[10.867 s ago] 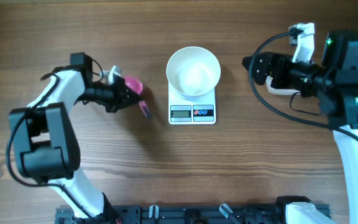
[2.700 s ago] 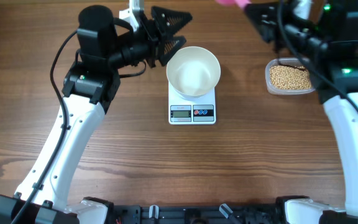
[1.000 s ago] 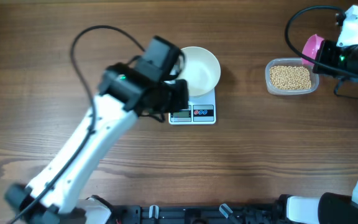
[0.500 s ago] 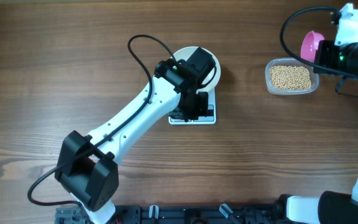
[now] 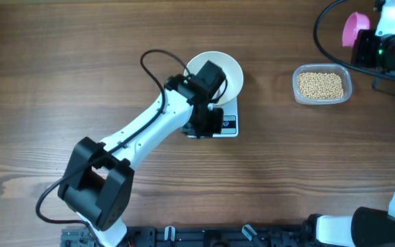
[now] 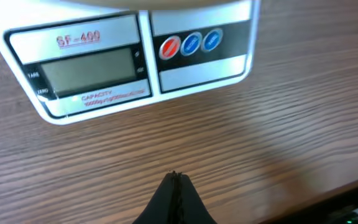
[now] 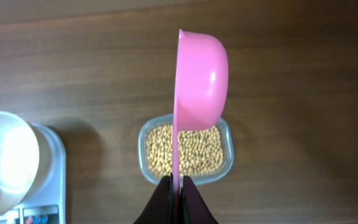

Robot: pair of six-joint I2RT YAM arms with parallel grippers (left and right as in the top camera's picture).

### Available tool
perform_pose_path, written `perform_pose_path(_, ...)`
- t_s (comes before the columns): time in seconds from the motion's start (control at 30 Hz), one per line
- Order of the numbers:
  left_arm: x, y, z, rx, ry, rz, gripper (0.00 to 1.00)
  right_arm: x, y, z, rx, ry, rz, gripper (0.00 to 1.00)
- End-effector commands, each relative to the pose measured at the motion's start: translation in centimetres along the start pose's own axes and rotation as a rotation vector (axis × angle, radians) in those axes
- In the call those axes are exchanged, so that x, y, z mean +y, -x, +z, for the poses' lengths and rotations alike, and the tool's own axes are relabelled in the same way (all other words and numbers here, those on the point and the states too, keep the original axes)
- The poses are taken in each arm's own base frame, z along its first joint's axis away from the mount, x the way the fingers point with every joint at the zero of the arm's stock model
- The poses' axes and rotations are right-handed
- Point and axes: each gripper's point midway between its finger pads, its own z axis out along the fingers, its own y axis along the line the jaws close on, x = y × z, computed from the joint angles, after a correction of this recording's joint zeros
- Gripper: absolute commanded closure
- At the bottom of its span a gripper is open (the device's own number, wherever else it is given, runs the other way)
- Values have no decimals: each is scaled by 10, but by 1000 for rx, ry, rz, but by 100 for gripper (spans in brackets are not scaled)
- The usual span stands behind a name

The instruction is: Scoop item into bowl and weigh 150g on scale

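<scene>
**Q:** Left gripper (image 6: pixel 174 185)?
**A:** Jaws pressed together, nothing between them. The tips hang over the brown wooden table (image 6: pixel 278 162), just in front of the small white square digital scale (image 6: pixel 135 68), near its grey display.

**Q:** Round plain white bowl (image 5: pixel 230 74)?
**A:** It stands on the scale platform. Seen from overhead, the left arm covers part of both the bowl and the scale.

**Q:** Right gripper (image 7: pixel 176 190)?
**A:** Pinched on the thin handle of the small pink plastic scoop (image 7: pixel 201 78). The scoop is held edge-on with its cup turned sideways. Contents: cannot tell.

**Q:** Small round beige-tan beans (image 7: pixel 191 149)?
**A:** They lie in the clear rounded-rectangular plastic tub (image 7: pixel 227 155), to the right of the scale and well apart from it. The scoop is raised clear of the tub, not touching the beans.
</scene>
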Motion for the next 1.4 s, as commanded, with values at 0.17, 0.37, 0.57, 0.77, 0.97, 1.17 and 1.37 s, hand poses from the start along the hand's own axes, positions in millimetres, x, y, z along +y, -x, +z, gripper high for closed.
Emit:
perform_pose_path(0.17, -14, 39, 2, -197, 36, 266, 96, -14, 13, 5, -44, -73, -14, 96)
perform_pose_path(0.37, -11, 46, 6, -239, 65, 279, 96, -20, 16, 9, -48, -103, -13, 96)
perform_pose_path(0.57, -14, 43, -27, -290, 44, 278, 96, -21, 14, 17, -28, -103, -10, 96)
perform_pose_path(0.77, -23, 30, -86, -397, 0, 301, 96, -20, 12, 22, -12, -94, -11, 96)
perform_pose_path(0.97, -9, -2, -50, -288, -24, 320, 96, -18, -1, 23, 39, -87, -12, 96)
perform_pose_path(1.17, -19, 10, -25, -378, -128, 326, 96, -18, -7, 23, 66, -85, -12, 96)
perform_pose_path(1.37, -21, 31, -13, -474, -132, 338, 96, -18, -5, 23, 57, -85, -12, 96)
